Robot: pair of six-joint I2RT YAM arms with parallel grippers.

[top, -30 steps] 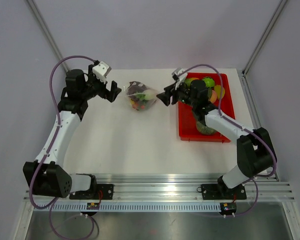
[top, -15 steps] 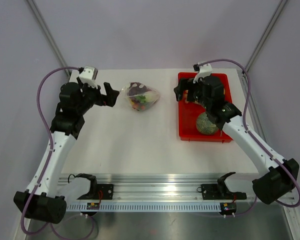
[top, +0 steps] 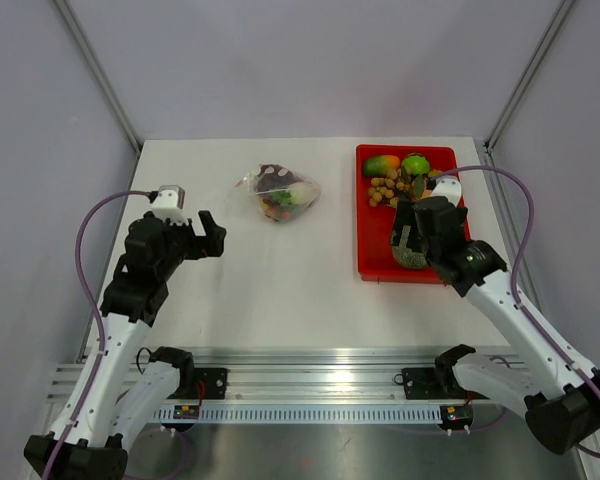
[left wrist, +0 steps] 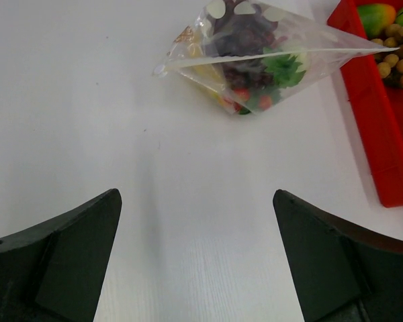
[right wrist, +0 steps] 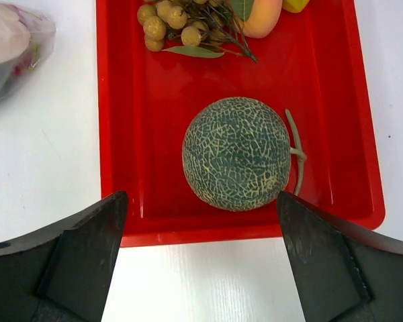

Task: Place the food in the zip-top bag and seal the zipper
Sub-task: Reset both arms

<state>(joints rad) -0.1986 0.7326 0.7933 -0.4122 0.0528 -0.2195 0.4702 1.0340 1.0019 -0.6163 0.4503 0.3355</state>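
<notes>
Hovering apart from the zip-top bag (left wrist: 208, 74) with left gripper (left wrist: 196, 194) and right gripper (right wrist: 201, 196) both spread wide and empty, judging the food (left wrist: 245, 40) bagged, probably needing only a zipper (left wrist: 275, 55) check.

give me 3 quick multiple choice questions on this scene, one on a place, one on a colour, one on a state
1. Where is the zip-top bag?
A. on the table, apart from the tray
B. inside the tray
C. hanging off the table edge

2. What colour is the tray?
A. blue
B. red
C. green

3. How is the left gripper?
A. shut on the bag
B. shut on nothing
C. open, holding nothing

Answers:
1 A: the top view shows the bag on the white surface with a gap to the tray.
2 B: the tray is red in every view.
3 C: the left wrist view shows its fingers wide apart with only bare table between them.
</notes>
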